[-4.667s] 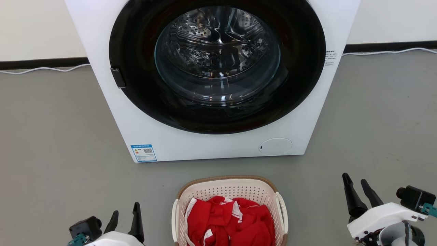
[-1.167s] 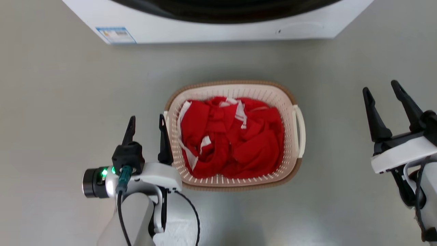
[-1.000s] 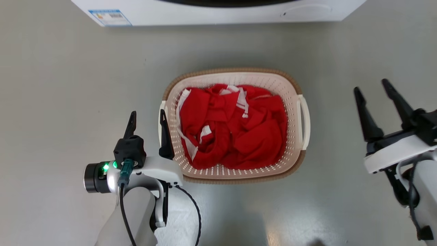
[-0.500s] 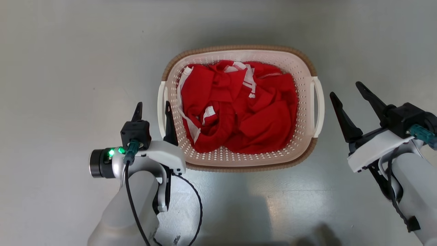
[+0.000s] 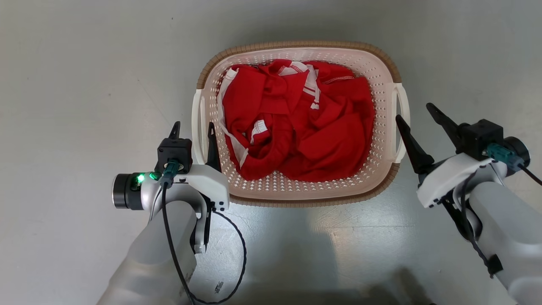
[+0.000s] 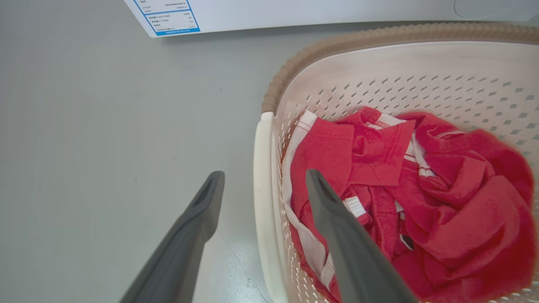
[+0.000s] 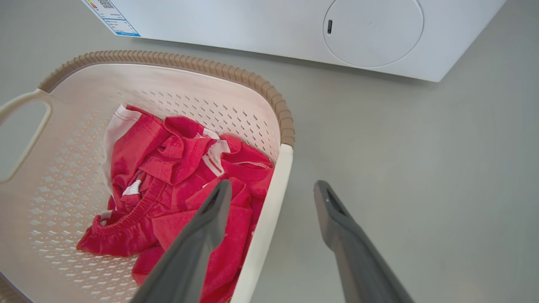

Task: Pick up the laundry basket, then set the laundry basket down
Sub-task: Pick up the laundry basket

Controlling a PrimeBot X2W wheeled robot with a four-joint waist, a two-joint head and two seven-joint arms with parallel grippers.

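Note:
The laundry basket (image 5: 296, 45) stands on the grey floor, cream and perforated, with a brown rim and red clothes (image 5: 296, 123) inside. My left gripper (image 5: 193, 126) is open and straddles the white left handle (image 5: 196, 123), one finger outside and one inside the basket. In the left wrist view that handle (image 6: 263, 210) lies between the two fingers of the left gripper (image 6: 263, 176). My right gripper (image 5: 413, 112) is open at the white right handle (image 5: 404, 106). In the right wrist view the right gripper (image 7: 273, 186) has the handle bar (image 7: 276, 185) between its fingers.
The white washing machine's base stands just beyond the basket, seen in the left wrist view (image 6: 294, 12) and the right wrist view (image 7: 252, 25). Bare grey floor (image 5: 76, 84) surrounds the basket on both sides and in front.
The head camera has tilted down, so the washing machine has left its view. The right gripper has moved in to the right handle. The left gripper stays astride the left handle.

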